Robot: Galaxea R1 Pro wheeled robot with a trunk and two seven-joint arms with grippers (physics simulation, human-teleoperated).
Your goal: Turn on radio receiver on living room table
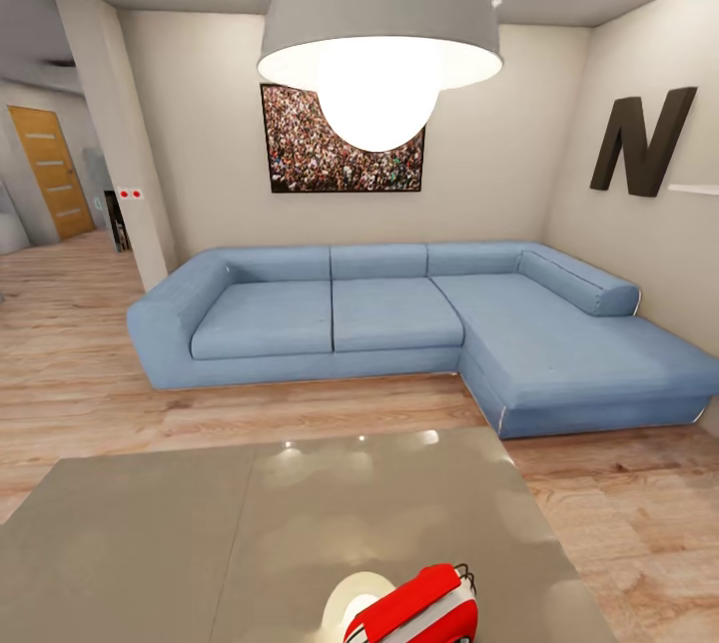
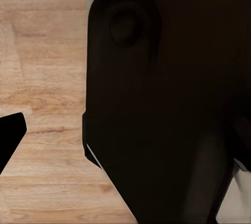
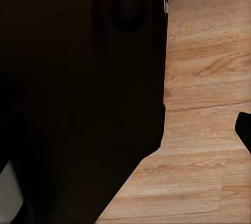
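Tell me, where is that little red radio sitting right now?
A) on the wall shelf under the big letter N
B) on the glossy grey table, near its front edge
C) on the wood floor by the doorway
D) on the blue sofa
B: in the head view the red radio rests on the glossy grey table, close to the camera, with the blue sofa farther back.
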